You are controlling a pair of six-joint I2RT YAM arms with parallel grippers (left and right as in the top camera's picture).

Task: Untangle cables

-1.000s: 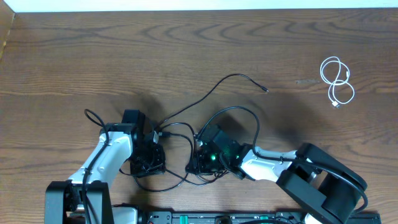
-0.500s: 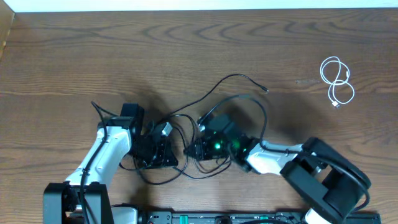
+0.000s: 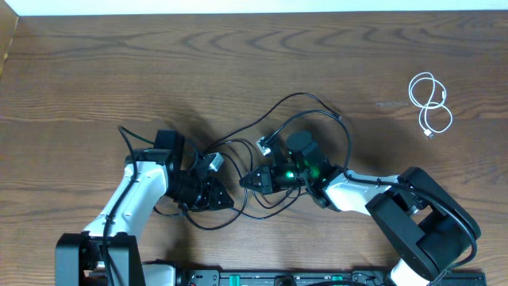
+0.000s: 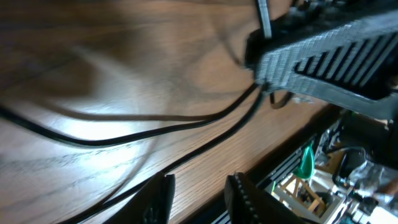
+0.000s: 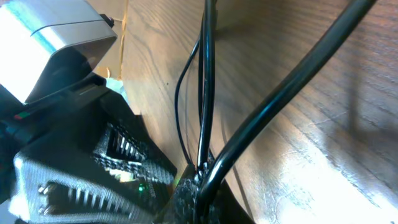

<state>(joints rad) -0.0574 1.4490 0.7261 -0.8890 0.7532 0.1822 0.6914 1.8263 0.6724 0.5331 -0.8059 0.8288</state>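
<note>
Cables: the black cables [image 4: 155, 129] lie knotted mid-desk [image 3: 238, 56]; the white cable [image 3: 432, 105] is coiled well apart, far right. One black cable is pinched by the right end effector [image 5: 198, 186]. The left end effector [image 4: 200, 193] is spread and holds nothing. Step judged: strands being drawn apart. Next, a fresh left-side grip is called for.

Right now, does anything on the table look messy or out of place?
Yes: the black cables lie tangled in overlapping loops at the front middle of the table, while the white cable sits coiled alone, far right.
</note>
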